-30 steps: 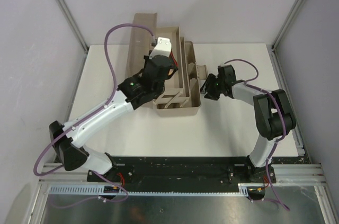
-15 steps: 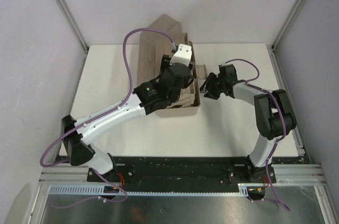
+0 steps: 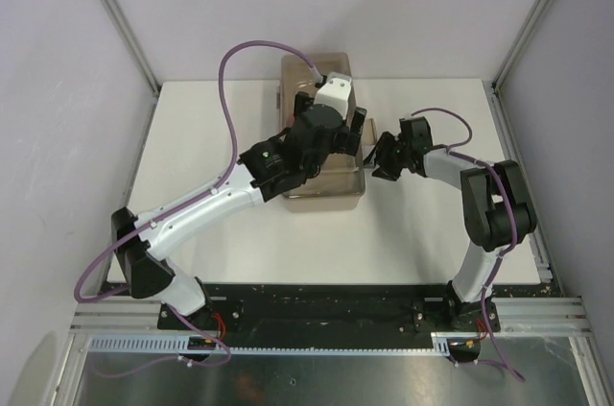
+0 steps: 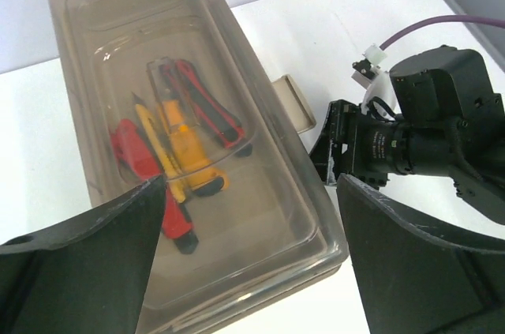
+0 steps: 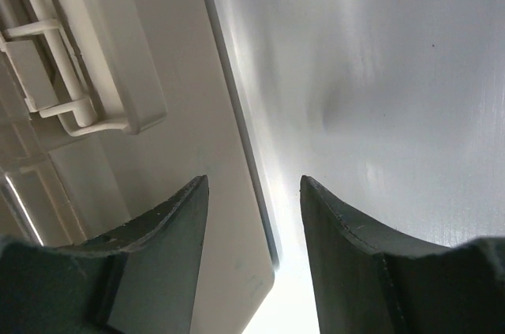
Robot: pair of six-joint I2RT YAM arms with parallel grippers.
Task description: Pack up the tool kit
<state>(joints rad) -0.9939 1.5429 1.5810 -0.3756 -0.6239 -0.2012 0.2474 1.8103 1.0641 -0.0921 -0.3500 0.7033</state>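
- The lid (image 4: 181, 50) has swung down in the last second and now lies flat over the toolbox (image 3: 326, 187), whose trays have folded back in.
- The toolbox sits on the table (image 3: 192, 137), at its far middle.
- Red and yellow-handled tools (image 4: 185, 144) show through the lid, so packing looks done and probably only the fastening is left.
- The left gripper (image 4: 251, 192) hovers over the toolbox lid, fingers spread wide and holding nothing.
- The right gripper (image 3: 384, 158) is at the toolbox's right side by the latch (image 4: 293, 103), fingers apart astride a beige edge.
- The left arm above the toolbox may crowd the latch.
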